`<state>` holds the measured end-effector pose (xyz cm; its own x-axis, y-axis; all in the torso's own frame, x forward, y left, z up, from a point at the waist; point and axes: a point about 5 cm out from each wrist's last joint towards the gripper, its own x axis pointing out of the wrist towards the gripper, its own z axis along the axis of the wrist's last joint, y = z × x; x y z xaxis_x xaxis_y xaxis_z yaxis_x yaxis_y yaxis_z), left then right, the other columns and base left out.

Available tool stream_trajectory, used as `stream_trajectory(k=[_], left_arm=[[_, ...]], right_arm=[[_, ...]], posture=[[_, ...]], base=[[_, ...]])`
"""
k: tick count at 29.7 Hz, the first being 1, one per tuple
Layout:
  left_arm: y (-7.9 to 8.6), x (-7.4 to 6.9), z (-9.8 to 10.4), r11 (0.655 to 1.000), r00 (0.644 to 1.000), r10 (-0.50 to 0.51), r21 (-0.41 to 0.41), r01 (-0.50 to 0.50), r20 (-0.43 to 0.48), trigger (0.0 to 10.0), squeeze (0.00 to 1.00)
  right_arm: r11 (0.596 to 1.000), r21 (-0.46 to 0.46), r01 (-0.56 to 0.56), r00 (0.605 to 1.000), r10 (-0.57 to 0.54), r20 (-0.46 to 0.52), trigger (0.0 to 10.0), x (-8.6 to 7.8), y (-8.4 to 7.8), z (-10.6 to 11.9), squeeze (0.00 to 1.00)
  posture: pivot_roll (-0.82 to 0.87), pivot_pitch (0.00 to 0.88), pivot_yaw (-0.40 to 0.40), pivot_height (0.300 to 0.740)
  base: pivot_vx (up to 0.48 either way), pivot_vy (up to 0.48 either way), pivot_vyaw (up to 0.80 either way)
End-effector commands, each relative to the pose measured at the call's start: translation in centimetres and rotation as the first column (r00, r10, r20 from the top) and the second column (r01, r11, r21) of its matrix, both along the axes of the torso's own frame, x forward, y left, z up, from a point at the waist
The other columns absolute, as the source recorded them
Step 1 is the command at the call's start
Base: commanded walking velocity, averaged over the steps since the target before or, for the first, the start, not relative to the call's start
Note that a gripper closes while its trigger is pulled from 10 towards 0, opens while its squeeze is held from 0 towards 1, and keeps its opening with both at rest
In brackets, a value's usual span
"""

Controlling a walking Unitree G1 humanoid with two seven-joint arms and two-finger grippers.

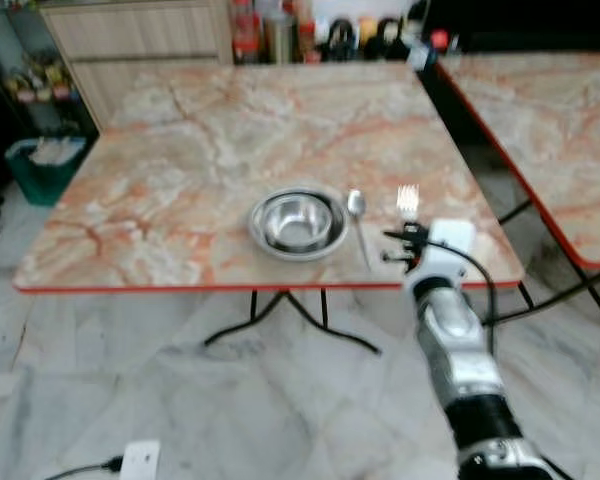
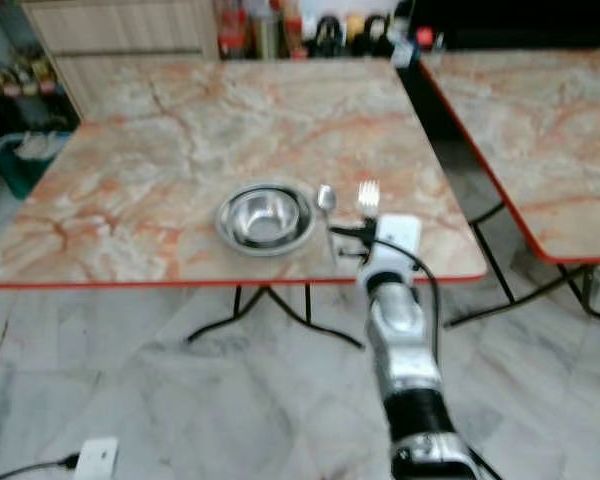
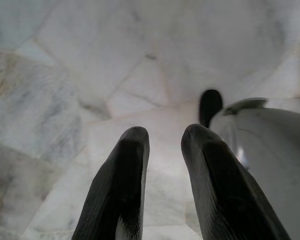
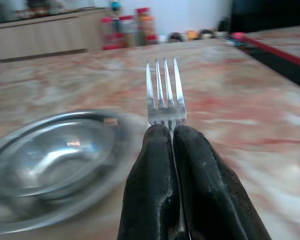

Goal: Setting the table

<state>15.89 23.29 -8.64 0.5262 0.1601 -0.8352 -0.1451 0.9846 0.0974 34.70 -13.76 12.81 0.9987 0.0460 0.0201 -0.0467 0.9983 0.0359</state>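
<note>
Now, fork [image 4: 165, 92]: silver metal, four straight tines, held above the near right part of the counter [image 1: 180, 150], right of the spoon [image 1: 357, 205].
Right gripper [image 4: 172, 131]: fingers are pressed together on the fork handle.
Bowl [image 1: 298, 222]: shiny steel, placed near the front edge, spoon just beside it.
Left gripper [image 3: 162, 137]: fingers are kept narrowly apart over the marble floor [image 3: 90, 60], nothing is held.

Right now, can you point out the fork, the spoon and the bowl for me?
fork [image 4: 165, 90], right wrist view, on its tines.
spoon [image 1: 356, 204], left eye view, on its scoop.
bowl [image 1: 298, 222], left eye view, on its inner bottom.
</note>
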Motion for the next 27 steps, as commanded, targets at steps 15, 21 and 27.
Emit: stream_trajectory(k=[15, 21, 27], left_arm=[[-0.8, -0.25, -0.3, 1.0, 1.0, -0.002, -0.009, 0.002, -0.011, 10.0, 0.0], [-0.88, -0.12, -0.27, 1.0, 1.0, -0.006, -0.011, 0.006, -0.008, 10.0, 0.0], [-0.07, -0.57, -0.25, 1.0, 1.0, 0.0, -0.006, 0.0, -0.017, 10.0, 0.0]], right_arm=[[1.0, 0.0, 0.026, 1.0, -0.026, 0.001, 10.0, 0.03, -0.95, 0.14, 0.0], [1.0, 0.0, 0.031, 1.0, -0.031, 0.002, 10.0, 0.04, -1.11, 0.15, 0.0], [1.0, -0.002, 0.03, 1.0, -0.03, 0.0, 10.0, 0.05, -1.16, 0.14, 0.0]], posture=[[-0.06, 0.12, 0.04, 0.74], [-0.06, 0.121, 0.04, 0.74], [-0.07, 0.12, 0.039, 0.74]], base=[[0.131, 0.0, 0.0], [0.302, 0.0, 0.0], [0.303, 0.0, 0.0]])
